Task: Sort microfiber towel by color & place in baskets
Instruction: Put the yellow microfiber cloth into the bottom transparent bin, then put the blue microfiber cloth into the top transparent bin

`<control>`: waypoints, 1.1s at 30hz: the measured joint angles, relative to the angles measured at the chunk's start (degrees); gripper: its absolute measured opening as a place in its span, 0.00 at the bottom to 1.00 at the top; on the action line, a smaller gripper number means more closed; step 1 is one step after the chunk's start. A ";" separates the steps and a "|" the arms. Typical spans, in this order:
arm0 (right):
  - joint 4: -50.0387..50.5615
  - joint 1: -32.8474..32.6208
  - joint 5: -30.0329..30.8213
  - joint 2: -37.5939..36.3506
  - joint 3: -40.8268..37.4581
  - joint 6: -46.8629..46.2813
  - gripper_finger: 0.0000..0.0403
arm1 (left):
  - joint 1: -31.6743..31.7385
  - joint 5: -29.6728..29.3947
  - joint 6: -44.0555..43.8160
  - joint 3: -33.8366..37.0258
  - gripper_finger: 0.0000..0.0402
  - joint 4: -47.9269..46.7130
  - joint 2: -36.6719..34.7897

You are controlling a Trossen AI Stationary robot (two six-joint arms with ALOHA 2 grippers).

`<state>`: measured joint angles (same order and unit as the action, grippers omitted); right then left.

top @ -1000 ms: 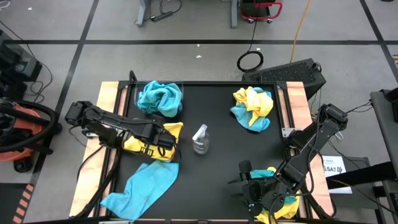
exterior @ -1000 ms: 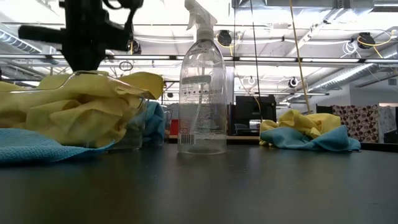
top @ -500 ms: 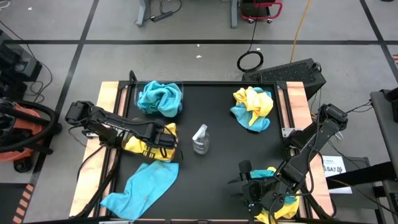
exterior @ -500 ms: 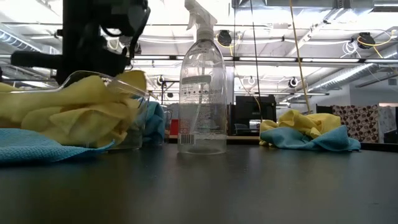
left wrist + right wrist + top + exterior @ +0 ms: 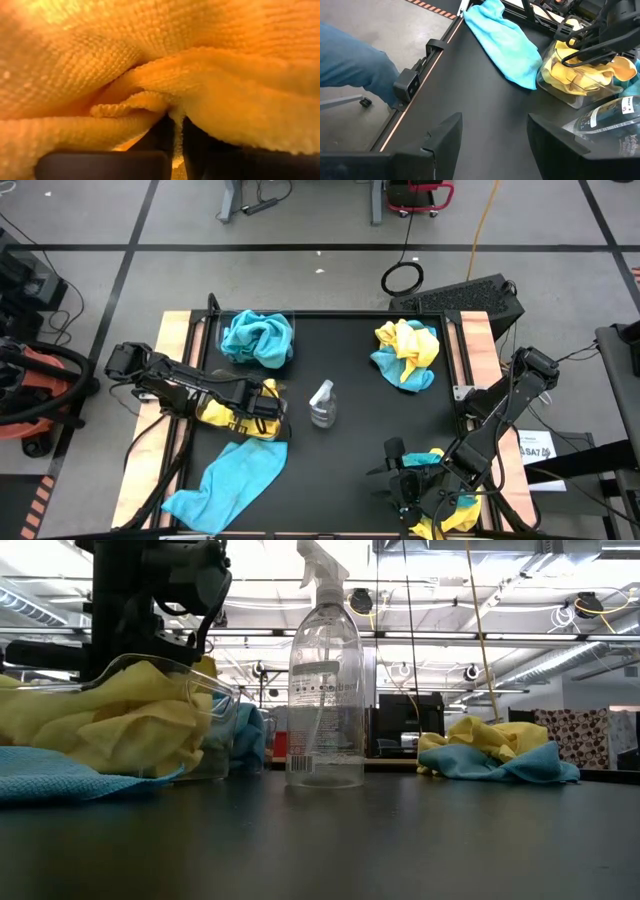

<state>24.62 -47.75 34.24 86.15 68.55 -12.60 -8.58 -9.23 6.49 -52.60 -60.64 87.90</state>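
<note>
Yellow microfiber towel point(image 5: 222, 412) bunched inside clear basket point(image 5: 205, 690), directly under left tool point(image 5: 266, 406); fingers point(image 5: 165, 137) nearly together, pinching a fold of yellow cloth. Teal towel point(image 5: 225, 477) flat just beside and nearer than that tool; teal heap point(image 5: 257, 337) in second basket beyond it; mixed yellow-teal pile point(image 5: 405, 352) well apart. Right tool point(image 5: 405, 480) waiting near bench point(image 5: 345, 450) edge, fingers point(image 5: 447, 135) apart, nothing between. Likely risk: cloth snagging on lifting, dragging towel back out or tipping light basket. Spray bottle point(image 5: 321, 402) close beside, easily toppled.
</note>
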 joint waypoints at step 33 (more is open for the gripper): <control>-0.36 0.04 0.28 0.02 0.00 0.21 0.53 | -1.34 1.79 -9.21 -20.59 0.48 -16.80 -8.48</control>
<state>24.26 -47.70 34.52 86.17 68.55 -12.39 -9.92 -7.44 -2.72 -73.19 -77.44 79.41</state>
